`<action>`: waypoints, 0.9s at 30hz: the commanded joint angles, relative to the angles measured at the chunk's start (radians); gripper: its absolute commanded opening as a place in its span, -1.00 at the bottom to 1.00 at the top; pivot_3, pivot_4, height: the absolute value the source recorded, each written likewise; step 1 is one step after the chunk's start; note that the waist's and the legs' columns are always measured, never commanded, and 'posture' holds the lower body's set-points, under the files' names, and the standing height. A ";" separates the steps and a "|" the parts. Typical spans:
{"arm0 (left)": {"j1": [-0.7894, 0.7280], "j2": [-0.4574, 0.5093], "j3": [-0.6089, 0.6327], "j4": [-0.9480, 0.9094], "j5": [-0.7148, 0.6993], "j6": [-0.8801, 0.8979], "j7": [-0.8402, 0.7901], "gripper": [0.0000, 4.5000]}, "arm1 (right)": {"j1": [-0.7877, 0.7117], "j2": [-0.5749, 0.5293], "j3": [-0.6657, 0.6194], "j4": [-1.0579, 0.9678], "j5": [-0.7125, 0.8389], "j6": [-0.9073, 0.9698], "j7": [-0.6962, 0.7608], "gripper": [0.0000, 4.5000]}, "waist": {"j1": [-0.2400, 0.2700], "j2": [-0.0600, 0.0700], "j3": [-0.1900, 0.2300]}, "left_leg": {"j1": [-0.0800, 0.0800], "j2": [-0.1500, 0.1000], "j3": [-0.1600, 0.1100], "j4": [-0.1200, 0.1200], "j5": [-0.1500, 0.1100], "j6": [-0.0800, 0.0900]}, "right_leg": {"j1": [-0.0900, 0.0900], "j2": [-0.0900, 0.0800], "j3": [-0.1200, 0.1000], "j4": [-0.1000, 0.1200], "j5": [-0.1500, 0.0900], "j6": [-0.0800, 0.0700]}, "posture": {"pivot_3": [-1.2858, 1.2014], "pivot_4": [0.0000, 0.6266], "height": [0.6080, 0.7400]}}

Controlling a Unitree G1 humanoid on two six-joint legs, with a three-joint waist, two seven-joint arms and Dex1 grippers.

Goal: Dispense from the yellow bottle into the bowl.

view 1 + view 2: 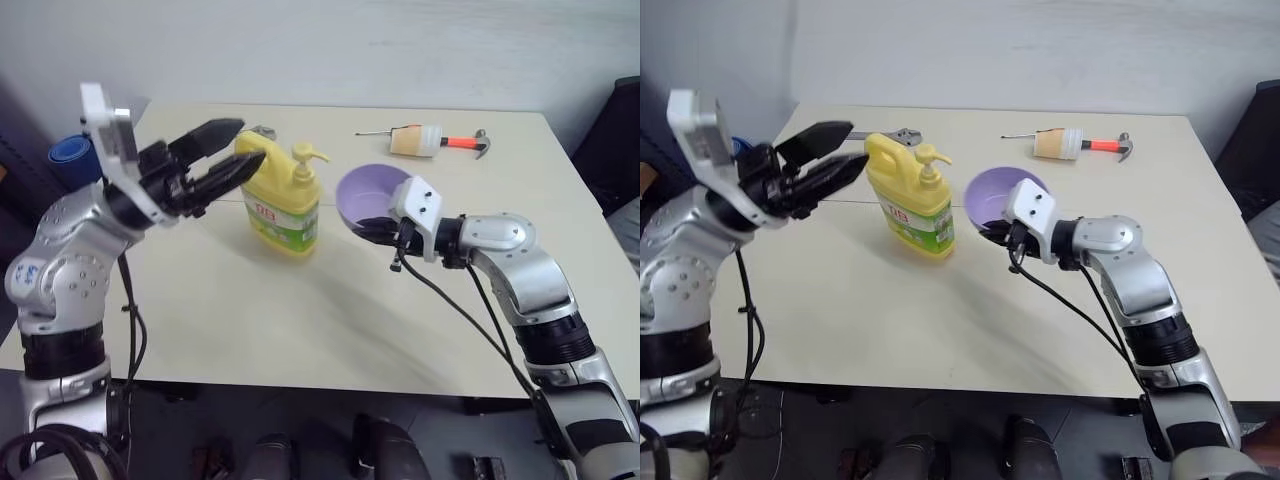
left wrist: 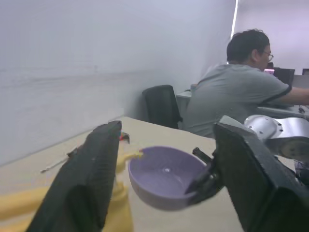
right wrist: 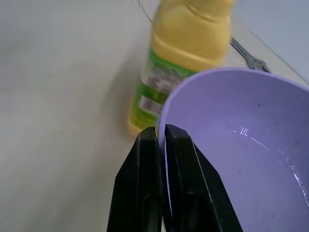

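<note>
We've got the right gripper (image 3: 161,140) pinching the bowl (image 1: 372,192) rim, lifted beside the yellow bottle (image 1: 282,200) on the table (image 1: 300,320), left gripper (image 1: 222,152) spread near its pump; thin rim hold may slip w/ tilt.

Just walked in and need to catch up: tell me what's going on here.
The robot is setting up to pump from the yellow bottle into the lavender bowl. Its right gripper is shut on the bowl's rim, holding it tilted and raised next to the bottle. The left gripper, part open and holding nothing, hovers beside the bottle's top. The bottle stands upright on the table.
</note>
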 commanded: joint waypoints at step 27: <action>-0.376 -0.197 -0.258 0.550 0.502 -0.215 -0.046 -0.99 | -0.137 0.067 -0.016 -0.082 0.035 0.137 -0.022 -1.00 | -0.006 -0.002 0.001 | -0.011 -0.002 0.005 0.002 0.002 0.001 | -0.014 0.002 -0.002 0.003 0.002 0.003 | 0.03 -0.52 1.00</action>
